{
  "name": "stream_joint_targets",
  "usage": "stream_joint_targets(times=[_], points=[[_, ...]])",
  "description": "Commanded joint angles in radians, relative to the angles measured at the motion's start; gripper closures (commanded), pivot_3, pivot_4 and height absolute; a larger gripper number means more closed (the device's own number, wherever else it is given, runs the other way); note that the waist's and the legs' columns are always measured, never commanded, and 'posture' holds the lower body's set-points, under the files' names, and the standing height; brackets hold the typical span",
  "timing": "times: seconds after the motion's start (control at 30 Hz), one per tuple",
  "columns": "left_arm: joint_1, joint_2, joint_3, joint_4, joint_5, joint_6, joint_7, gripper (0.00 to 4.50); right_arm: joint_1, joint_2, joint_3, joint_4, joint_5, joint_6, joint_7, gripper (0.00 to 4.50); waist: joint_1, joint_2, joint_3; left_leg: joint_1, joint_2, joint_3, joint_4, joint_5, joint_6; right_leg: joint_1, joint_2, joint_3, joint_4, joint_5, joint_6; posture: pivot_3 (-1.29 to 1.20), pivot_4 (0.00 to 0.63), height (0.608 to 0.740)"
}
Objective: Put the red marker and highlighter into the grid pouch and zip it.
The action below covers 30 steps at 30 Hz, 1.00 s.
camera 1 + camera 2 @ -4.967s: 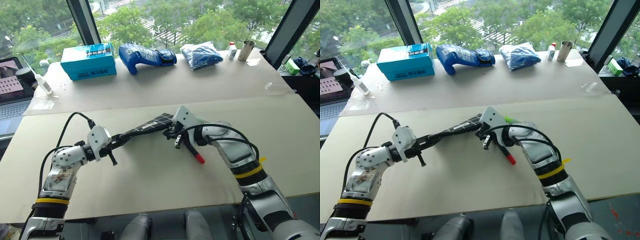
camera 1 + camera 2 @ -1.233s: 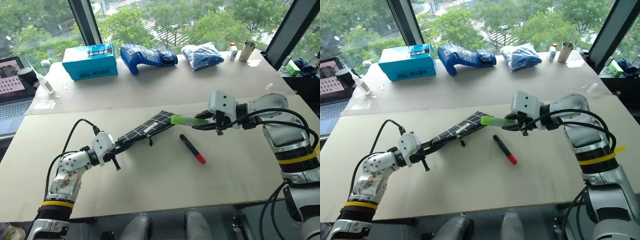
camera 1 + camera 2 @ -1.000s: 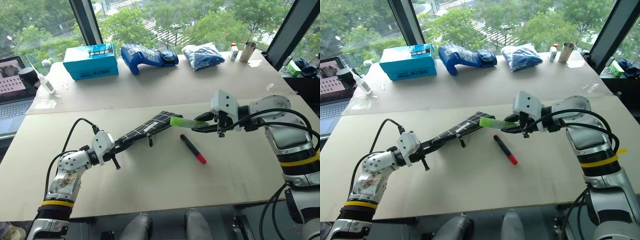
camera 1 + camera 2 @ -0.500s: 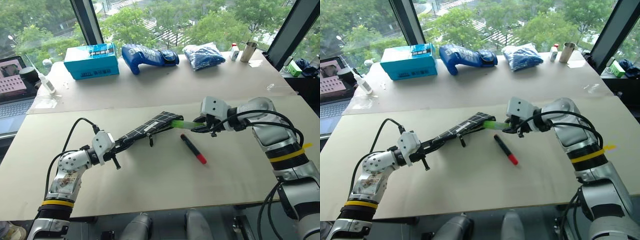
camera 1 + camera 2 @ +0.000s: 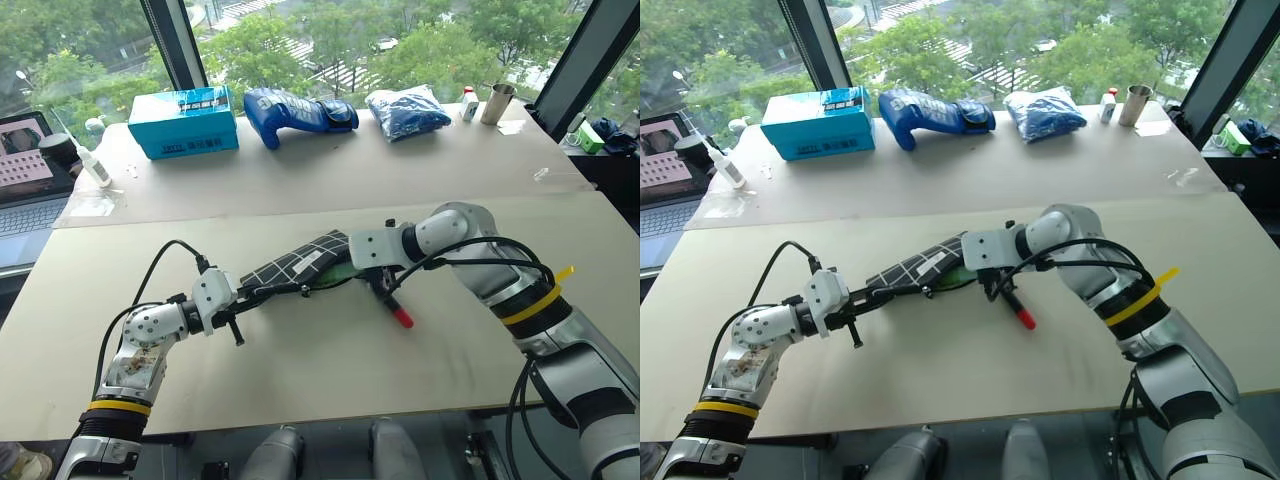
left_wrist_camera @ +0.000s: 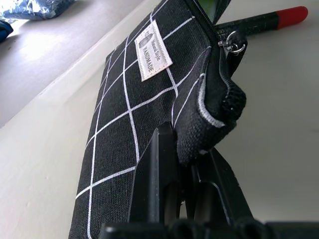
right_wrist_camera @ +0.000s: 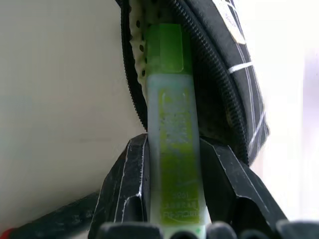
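The grid pouch lies black with white lines on the table, its mouth unzipped. My left gripper is shut on the pouch's near corner, and the left wrist view shows the fabric pinched between the fingers, with the zipper pull hanging at the open end. My right gripper is shut on the light-green highlighter. The highlighter's front end sits inside the pouch's mouth. The red marker lies on the table just right of the pouch, beside my right gripper.
Along the far side of the table stand a teal box, a blue glove, a blue bag and a metal cup. A laptop and a white bottle are at the far left.
My right gripper has moved left with the highlighter and rolled at the wrist, bringing the highlighter's tip into the pouch's mouth. The left gripper has kept its hold.
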Motion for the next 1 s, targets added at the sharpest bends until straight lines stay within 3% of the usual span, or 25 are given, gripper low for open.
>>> stream_joint_targets(times=[0.03,0.13,0.27,0.53,0.57,0.73,1.0], points=[[-0.013,-0.001,0.006,-0.020,-0.007,-0.024,-0.001,4.50,-0.066,0.055,0.010,-0.001,-0.078,-0.086,-0.072,3.44,-0.002,0.000,0.000,0.000,0.001,0.000,0.000,0.000,0.000,0.000,0.001,0.000,0.000,0.000,0.000,0.00,0.150,0.740],[-0.015,-0.002,0.005,-0.017,-0.007,-0.025,-0.002,4.50,-0.085,0.109,0.007,-0.002,-0.095,-0.107,-0.095,3.44,-0.007,0.000,0.000,0.000,0.003,0.000,0.000,-0.001,-0.002,-0.001,0.002,-0.001,0.000,0.000,-0.001,0.00,0.150,0.740],[-0.017,-0.006,0.004,-0.015,-0.007,-0.025,-0.001,4.50,-0.042,0.152,-0.010,-0.115,0.009,-0.087,0.004,3.44,-0.011,0.000,0.000,0.000,0.003,0.000,0.000,-0.001,-0.002,-0.001,0.002,-0.001,0.000,0.001,-0.001,0.00,0.150,0.740],[-0.019,-0.011,0.009,-0.012,-0.009,-0.027,-0.002,4.50,-0.013,0.159,-0.011,-0.031,-0.039,-0.180,-0.062,3.44,-0.018,0.000,0.000,0.000,0.004,0.000,0.000,-0.002,-0.002,-0.001,0.004,-0.001,0.001,0.001,-0.001,0.00,0.150,0.740],[-0.018,-0.011,0.009,-0.013,-0.010,-0.026,-0.002,4.50,-0.013,0.155,-0.019,-0.019,-0.031,-0.170,-0.053,2.44,-0.020,0.000,0.000,0.000,0.004,0.000,0.000,-0.002,-0.002,-0.001,0.004,-0.001,0.001,0.001,-0.001,0.00,0.150,0.740],[-0.015,-0.009,0.009,-0.015,-0.011,-0.026,-0.005,4.50,-0.032,0.156,-0.071,0.025,-0.015,-0.129,-0.066,0.76,-0.020,0.000,0.000,0.000,0.004,0.000,0.000,-0.002,-0.003,-0.002,0.004,-0.001,0.001,0.002,-0.002,0.00,0.150,0.740],[-0.019,-0.030,0.046,-0.041,-0.071,0.033,0.029,4.50,-0.046,0.058,-0.264,0.014,0.178,-0.074,0.023,0.76,-0.017,0.000,0.000,0.000,0.004,0.000,0.000,-0.002,-0.003,-0.002,0.004,-0.001,0.000,0.002,-0.002,0.00,0.150,0.740]])
